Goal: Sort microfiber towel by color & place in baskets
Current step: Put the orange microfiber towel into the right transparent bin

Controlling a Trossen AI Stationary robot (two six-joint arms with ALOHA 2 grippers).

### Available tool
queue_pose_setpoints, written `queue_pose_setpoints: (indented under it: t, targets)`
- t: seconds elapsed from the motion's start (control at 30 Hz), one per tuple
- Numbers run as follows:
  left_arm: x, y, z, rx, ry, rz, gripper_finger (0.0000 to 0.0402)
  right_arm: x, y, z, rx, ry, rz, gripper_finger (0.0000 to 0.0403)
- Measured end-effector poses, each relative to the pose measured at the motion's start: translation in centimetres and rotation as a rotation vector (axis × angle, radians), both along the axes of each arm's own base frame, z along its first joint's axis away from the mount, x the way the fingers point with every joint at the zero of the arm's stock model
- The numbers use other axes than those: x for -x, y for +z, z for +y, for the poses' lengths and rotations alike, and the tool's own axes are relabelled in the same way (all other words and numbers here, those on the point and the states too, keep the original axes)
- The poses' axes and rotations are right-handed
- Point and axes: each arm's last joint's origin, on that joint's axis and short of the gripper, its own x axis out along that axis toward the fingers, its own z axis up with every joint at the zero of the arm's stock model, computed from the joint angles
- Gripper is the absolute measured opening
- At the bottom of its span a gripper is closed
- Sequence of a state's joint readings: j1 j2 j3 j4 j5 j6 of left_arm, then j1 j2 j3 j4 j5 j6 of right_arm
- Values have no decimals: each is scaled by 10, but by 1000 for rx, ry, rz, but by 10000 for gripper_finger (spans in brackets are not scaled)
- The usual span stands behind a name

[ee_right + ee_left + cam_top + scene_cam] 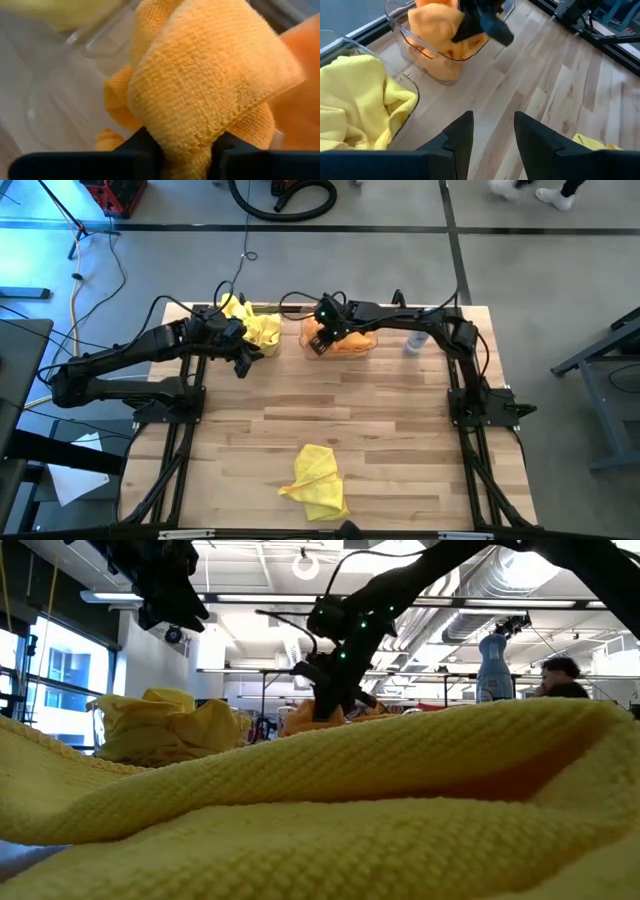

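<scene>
Right end effector (322, 340) is pinching an orange towel (210, 85) over the 1 o'clock basket (407, 37) for color-matched release, while the left end effector (492, 135) is hanging spread and empty near 11 o'clock.

The table (340, 405) is pale wood planks, smooth and matt. The towels, yellow (316, 480) and orange (210, 85), are soft cloth with a rough waffle weave. The baskets (415, 42) are clear, glossy plastic. The arms (120, 365) look matt black.
</scene>
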State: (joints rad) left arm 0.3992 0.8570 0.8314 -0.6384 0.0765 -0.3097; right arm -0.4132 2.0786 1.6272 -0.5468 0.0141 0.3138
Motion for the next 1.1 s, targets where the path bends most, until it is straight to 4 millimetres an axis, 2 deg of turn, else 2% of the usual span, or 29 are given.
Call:
queue_pose_setpoints:
  t: [0.13, 0.23, 0.37, 0.53, 0.73, 0.83, 0.93, 1.03, 1.07, 1.1]
  targets:
    - [0, 0, -1, 19, -19, -7, 131, 6, 18, 2, 4, 1, -21, 116]
    - [0, 0, -2, 33, -39, -12, 131, 13, 32, 6, 3, 3, -25, 134]
    - [-1, 0, -2, 38, -46, -14, 131, 23, 53, 10, 10, 1, -44, 141]
    - [-1, 0, -2, 38, -45, -15, 131, 30, 69, 14, 21, 4, -69, 142]
    - [-1, 0, -2, 38, -46, -15, 131, 29, 72, 12, 76, 22, -73, 142]
    - [-1, 0, -2, 38, -45, -15, 131, 30, 71, 11, 18, -95, -91, 142]
    - [-1, 0, -2, 37, -46, -15, 131, 30, 71, 12, -50, 11, -111, 142]
    - [-1, 0, -2, 38, -46, -15, 131, 35, 68, 11, -13, -162, -47, 142]
    - [-1, 0, -2, 37, -46, -15, 131, 36, 68, 9, -16, -169, -47, 142]
    - [-1, 0, -2, 37, -46, -15, 131, 35, 68, 9, -38, -104, -67, 142]
